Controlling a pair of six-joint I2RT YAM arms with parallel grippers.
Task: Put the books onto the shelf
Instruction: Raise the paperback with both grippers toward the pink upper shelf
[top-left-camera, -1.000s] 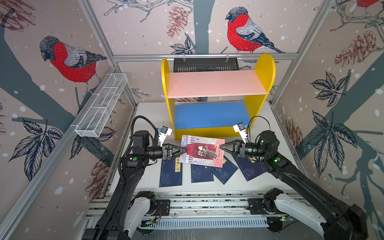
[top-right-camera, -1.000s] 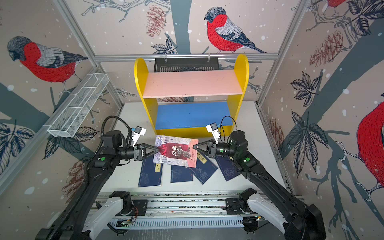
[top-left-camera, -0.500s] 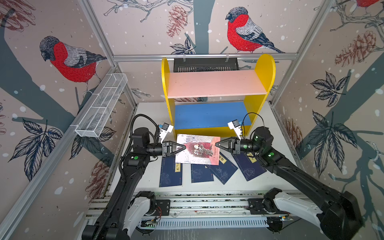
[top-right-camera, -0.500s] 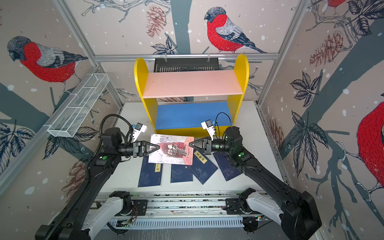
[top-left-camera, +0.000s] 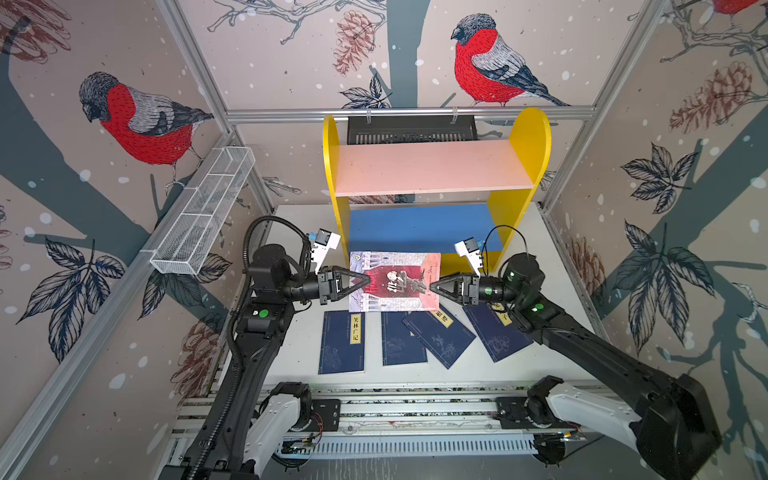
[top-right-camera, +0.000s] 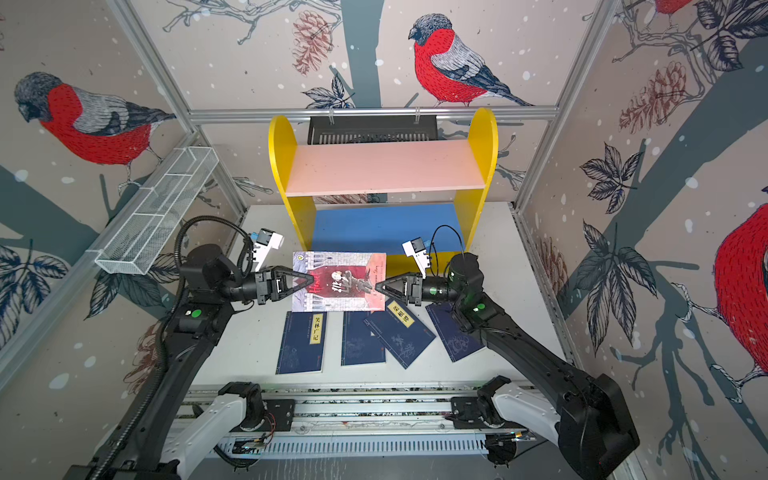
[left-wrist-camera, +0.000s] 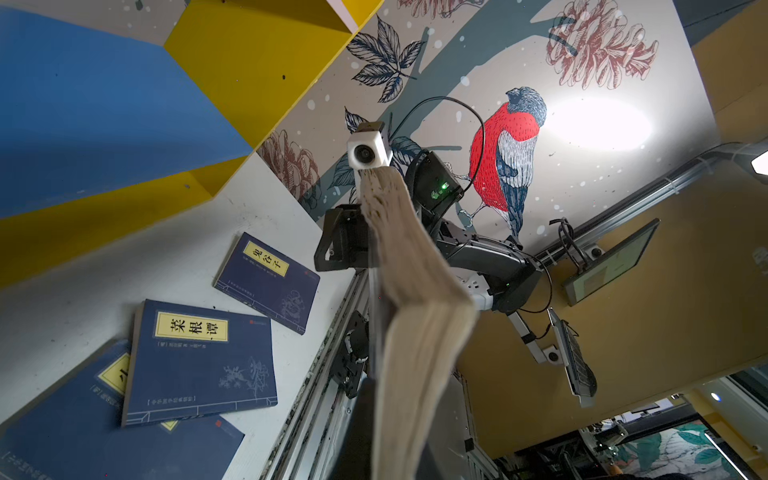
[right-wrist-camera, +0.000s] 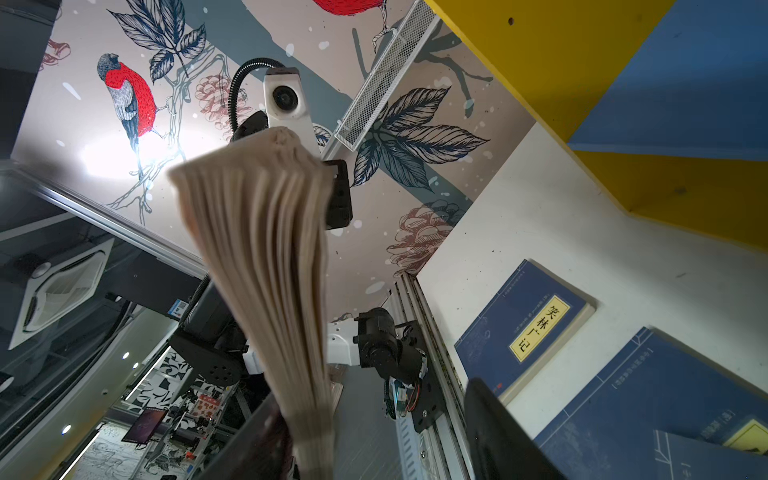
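My left gripper (top-left-camera: 368, 279) pinches one end of the lilac book (top-left-camera: 395, 282) in the air, my right gripper (top-left-camera: 432, 286) is spread around the other end, and the shelf (top-left-camera: 415, 226) stands just beyond both grippers.

We see a thin paperback (left-wrist-camera: 411, 299), fanned beige page edges toward us, run up the centre of the frame to the black right gripper (left-wrist-camera: 361, 243) and the white wrist camera (left-wrist-camera: 368, 151) above it. At lower left, three navy blue paperbacks (left-wrist-camera: 199, 365) with yellow labels lie on the white table (left-wrist-camera: 83, 282), two overlapping. The shelf (left-wrist-camera: 257, 62) shows its blue board (left-wrist-camera: 104, 104) and yellow side panel at upper left.
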